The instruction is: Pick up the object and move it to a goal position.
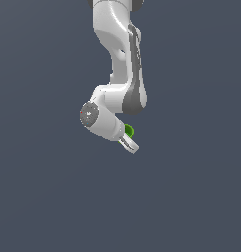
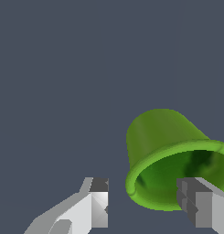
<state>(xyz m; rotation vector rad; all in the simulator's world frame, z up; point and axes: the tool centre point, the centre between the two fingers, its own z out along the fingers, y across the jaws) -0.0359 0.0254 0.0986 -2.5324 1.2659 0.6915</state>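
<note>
Lime-green and cup-shaped, the object [image 2: 166, 157] lies tipped with its open mouth toward the wrist camera, one finger [image 2: 202, 205] overlapping its rim, the other finger [image 2: 93, 208] apart from it. Whether the gripper [image 2: 147, 203] actually grasps it, I cannot tell. From outside, green [image 1: 129, 130] peeks beside the gripper [image 1: 130, 144].

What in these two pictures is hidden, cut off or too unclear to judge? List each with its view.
- Exterior view: most of the lime-green plastic cup is hidden behind the white robot arm.
- Wrist view: the cup's rim is cut off at the edge; one finger of the end effector overlaps it, contact unclear.
- No goal marker shows.
</note>
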